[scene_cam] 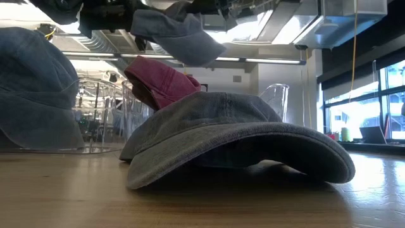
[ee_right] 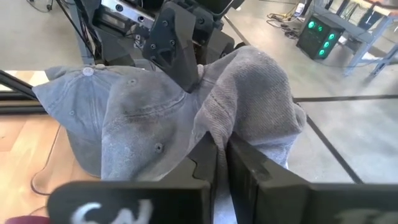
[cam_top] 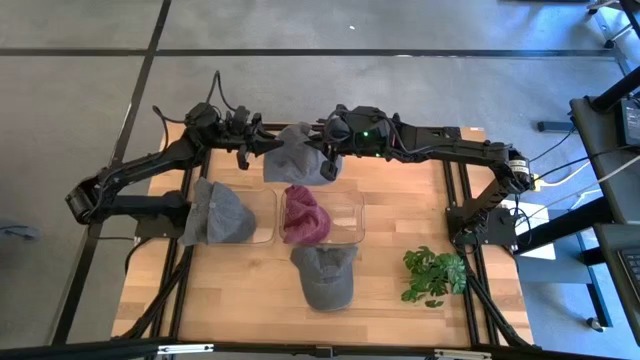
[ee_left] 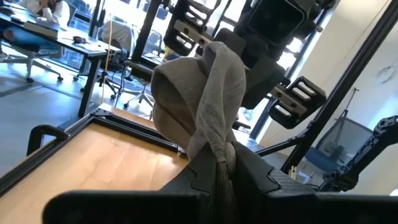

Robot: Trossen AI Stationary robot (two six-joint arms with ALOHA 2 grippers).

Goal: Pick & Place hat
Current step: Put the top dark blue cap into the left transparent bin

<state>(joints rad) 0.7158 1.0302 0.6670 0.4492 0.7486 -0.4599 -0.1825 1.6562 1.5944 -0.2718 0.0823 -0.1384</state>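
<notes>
Hanging above the table's twelve o'clock edge, a light grey cap (cam_top: 292, 153) is pinched from both sides: the left gripper (cam_top: 252, 146) clamps its nine o'clock side, the right gripper (cam_top: 328, 160) its three o'clock side, fingers closed tight on fabric. Toward six o'clock, a maroon cap (cam_top: 304, 214) fills a clear bin (cam_top: 356, 224), a blue-grey cap (cam_top: 218, 213) lies at nine, another grey cap (cam_top: 326, 274) lies lower.
</notes>
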